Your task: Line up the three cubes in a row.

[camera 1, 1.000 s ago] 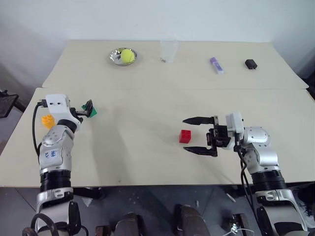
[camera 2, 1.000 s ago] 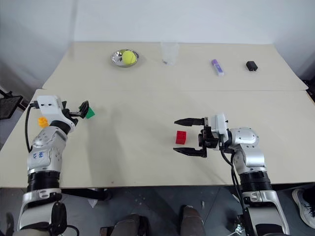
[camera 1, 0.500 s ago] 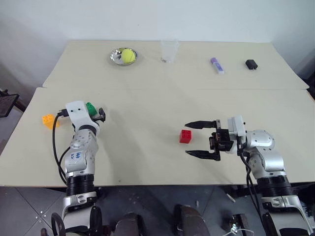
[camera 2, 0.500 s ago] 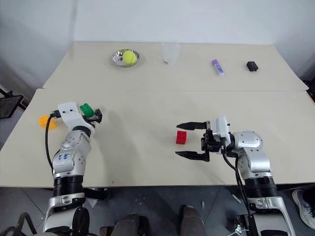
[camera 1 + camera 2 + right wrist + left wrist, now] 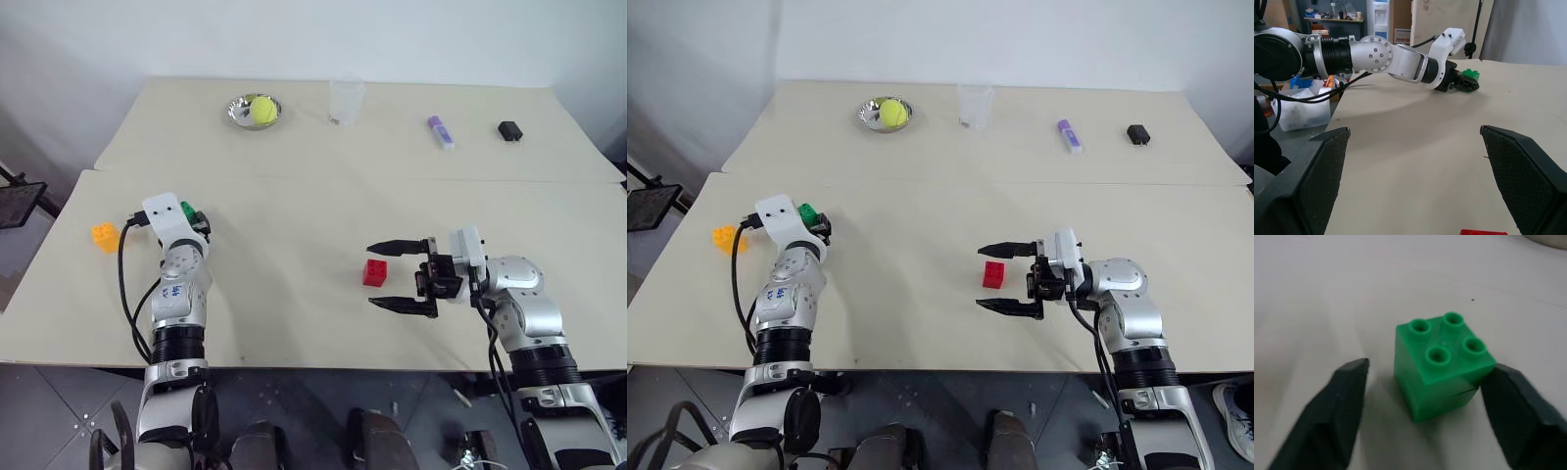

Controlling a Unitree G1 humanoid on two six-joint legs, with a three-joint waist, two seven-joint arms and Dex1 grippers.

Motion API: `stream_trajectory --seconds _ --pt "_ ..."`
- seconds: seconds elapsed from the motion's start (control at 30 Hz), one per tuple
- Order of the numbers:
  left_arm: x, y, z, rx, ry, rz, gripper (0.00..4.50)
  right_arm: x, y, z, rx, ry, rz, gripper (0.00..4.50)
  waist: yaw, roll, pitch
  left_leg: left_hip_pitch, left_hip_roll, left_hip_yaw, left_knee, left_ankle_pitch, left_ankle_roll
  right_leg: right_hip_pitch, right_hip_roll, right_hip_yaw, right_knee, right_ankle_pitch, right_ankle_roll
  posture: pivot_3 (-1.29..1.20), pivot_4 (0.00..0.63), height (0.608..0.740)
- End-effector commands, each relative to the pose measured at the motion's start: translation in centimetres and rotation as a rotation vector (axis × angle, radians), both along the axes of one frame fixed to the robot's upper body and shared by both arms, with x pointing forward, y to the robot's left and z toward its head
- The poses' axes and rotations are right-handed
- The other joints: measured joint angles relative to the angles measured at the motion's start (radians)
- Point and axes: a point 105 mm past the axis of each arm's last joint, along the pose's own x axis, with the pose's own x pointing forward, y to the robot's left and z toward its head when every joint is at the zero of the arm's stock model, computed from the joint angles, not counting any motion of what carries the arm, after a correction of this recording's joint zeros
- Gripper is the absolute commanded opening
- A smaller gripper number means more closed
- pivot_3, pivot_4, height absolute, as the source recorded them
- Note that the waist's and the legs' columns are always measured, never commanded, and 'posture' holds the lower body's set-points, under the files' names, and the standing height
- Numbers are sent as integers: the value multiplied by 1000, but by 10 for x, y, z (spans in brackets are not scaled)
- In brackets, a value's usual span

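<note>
- Left eye view: we see the orange-yellow cube (image 5: 104,235) near the table's (image 5: 294,323) left edge, the green cube (image 5: 189,211) at the left gripper (image 5: 199,223), and the red cube (image 5: 374,272) between the right gripper's (image 5: 402,275) spread fingers, touching neither.
- Left wrist view: we find the green cube standing upright; one finger (image 5: 1513,411) touches it, the other stands just apart.
- Right wrist view: we see both wide fingers and only the red cube's top edge.
</note>
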Motion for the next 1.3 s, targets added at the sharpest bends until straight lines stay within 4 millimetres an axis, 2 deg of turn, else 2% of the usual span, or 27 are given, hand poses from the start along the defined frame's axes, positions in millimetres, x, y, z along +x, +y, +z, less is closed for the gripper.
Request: stream_trajectory --seconds 0.03,0.1,0.23,0.3,0.4,0.43,0.47,0.5,0.6,0.67,0.8,0.9,1.1,1.27,1.3 --pt "-2 -6 16 27 -55 -38 1997 0 -6 5 -8 -21 -10 4500 1 0 0 0 0 0 0 0 0 0 0 0 0 0 0 0 150 740" --pt "-5 -5 19 52 -57 -66 1512 0 -6 5 -8 -22 -16 4500 0 0 0 0 0 0 0 0 0 0 0 0 0 0 0 0 150 740" --pt "-13 3 28 102 -83 -210 1512 -1 -10 2 -14 -19 -34 4500 -2 0 0 0 0 0 0 0 0 0 0 0 0 0 0 0 150 740" --pt "-17 -2 34 119 -117 -368 1512 -2 -13 2 -16 -20 -47 4500 -4 0 0 0 0 0 0 0 0 0 0 0 0 0 0 0 150 740" --pt "-28 -17 46 222 -168 -661 1512 -3 -18 2 -22 -21 -71 4500 -3 0 0 0 1 1 0 0 0 -1 0 0 1 0 0 0 150 740" --pt "-41 -35 53 278 -197 -921 1512 -5 -24 3 -28 -22 -91 4500 -1 0 0 0 1 1 0 0 0 -1 0 0 1 0 -1 0 150 740" --pt "-53 -45 56 314 -209 -1105 1512 -6 -28 3 -33 -23 -104 4500 1 0 0 0 1 1 0 0 0 -1 0 0 0 0 -1 0 150 740" --pt "-69 -58 53 376 -198 -1332 1512 -10 -34 3 -43 -21 -121 4500 4 0 0 -1 1 1 0 0 -1 -2 0 -1 0 -1 -1 0 150 740" --pt "-98 -74 41 488 -173 -1720 1512 -19 -46 3 -65 -12 -150 4500 11 1 0 -1 1 2 0 -1 -1 -1 0 -2 -2 -1 -1 0 150 740" --pt "-96 -84 32 543 -136 -1829 1512 -25 -53 3 -79 -4 -169 4500 13 1 0 -1 1 3 0 -1 -1 -1 0 -3 -3 -1 -2 0 150 740" --pt "-80 -109 11 619 -88 -1949 1512 -33 -62 1 -103 18 -215 4500 10 1 0 -1 1 3 1 -1 -1 -1 1 -2 -3 -1 -2 0 150 740" --pt "-66 -123 2 604 -81 -1947 1512 -41 -65 -3 -123 33 -236 4500 10 1 0 -1 1 4 1 -1 0 0 1 -2 -5 -1 -2 0 150 740" --pt "-50 -139 -11 577 -25 -1926 1512 -63 -64 -7 -117 76 -277 4500 3 0 0 -2 1 3 -1 -2 1 -1 1 -3 -7 -1 -1 0 150 740" --pt "-44 -144 -15 580 1 -1903 1512 -67 -60 -7 -109 83 -287 4500 2 -1 1 -3 1 3 2 -2 2 0 1 -2 -7 0 -1 0 150 740" --pt "-45 -145 -14 551 3 -1921 1837 -68 -59 -7 -105 88 -286 4500 2 -1 1 -3 1 3 2 -2 2 0 1 -2 -7 0 -1 0 150 740"
